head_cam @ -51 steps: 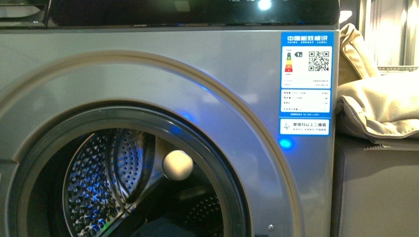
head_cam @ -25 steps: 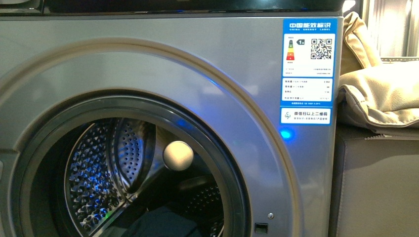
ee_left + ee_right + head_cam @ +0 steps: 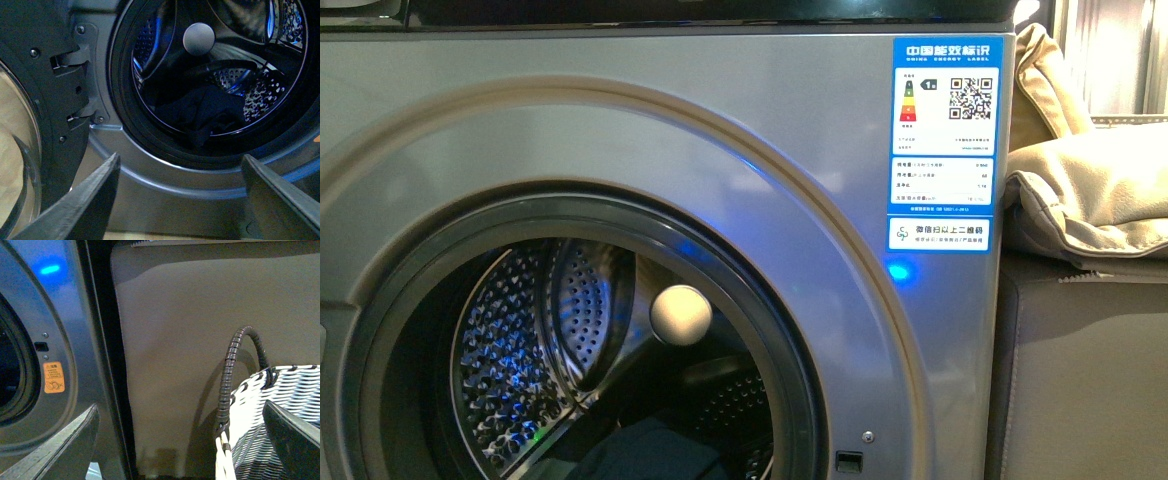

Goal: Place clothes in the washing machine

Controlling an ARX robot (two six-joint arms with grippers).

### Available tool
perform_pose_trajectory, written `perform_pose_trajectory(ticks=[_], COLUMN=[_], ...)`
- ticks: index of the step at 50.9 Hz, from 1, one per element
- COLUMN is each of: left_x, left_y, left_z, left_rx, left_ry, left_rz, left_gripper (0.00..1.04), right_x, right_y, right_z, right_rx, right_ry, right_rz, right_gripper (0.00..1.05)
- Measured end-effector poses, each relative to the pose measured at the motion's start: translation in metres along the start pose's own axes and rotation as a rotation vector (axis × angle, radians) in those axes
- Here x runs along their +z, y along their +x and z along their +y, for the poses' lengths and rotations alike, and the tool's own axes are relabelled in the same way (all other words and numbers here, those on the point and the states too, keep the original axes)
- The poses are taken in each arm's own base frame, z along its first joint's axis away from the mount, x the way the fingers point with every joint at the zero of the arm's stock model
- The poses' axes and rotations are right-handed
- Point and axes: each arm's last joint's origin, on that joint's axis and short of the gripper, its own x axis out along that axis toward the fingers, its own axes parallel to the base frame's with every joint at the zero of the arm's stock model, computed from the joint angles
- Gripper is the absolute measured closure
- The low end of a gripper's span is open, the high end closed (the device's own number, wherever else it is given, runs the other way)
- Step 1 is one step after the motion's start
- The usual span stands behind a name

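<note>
The washing machine (image 3: 620, 130) fills the front view, silver-grey, its round porthole open onto the perforated drum (image 3: 520, 340). The clothes (image 3: 205, 112), dark navy fabric, lie crumpled on the drum's floor; their top edge also shows as the clothes (image 3: 650, 455) in the front view. My left gripper (image 3: 181, 157) hangs open outside the porthole's lower rim, with nothing between its fingers. My right gripper (image 3: 180, 405) is open and empty too, beside the washing machine (image 3: 60, 340) and facing a brown panel. Neither gripper shows in the front view.
The washer's door (image 3: 50, 100) stands swung open beside the porthole. A white woven basket (image 3: 280, 410) with a dark handle (image 3: 230, 370) stands by the brown cabinet (image 3: 200, 315). Beige quilted fabric (image 3: 1090, 190) lies on that cabinet (image 3: 1080, 380). A pale round knob (image 3: 680, 315) sits inside the drum.
The front view dipped slightly between one second and half a second ago, showing more of the dark clothes in the drum. Since then nothing has moved.
</note>
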Motion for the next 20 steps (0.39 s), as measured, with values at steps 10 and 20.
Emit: perform_pose_trajectory(ticks=[10, 20], left_x=[0.0, 0.0], left_y=[0.0, 0.0], left_z=[0.0, 0.0], left_rx=[0.0, 0.0], left_ry=[0.0, 0.0], left_rz=[0.0, 0.0], left_gripper=[0.07, 0.07], right_x=[0.0, 0.0], right_y=[0.0, 0.0], right_z=[0.0, 0.0], right_rx=[0.0, 0.0], right_ry=[0.0, 0.0], right_rz=[0.0, 0.0], right_gripper=[0.08, 0.08])
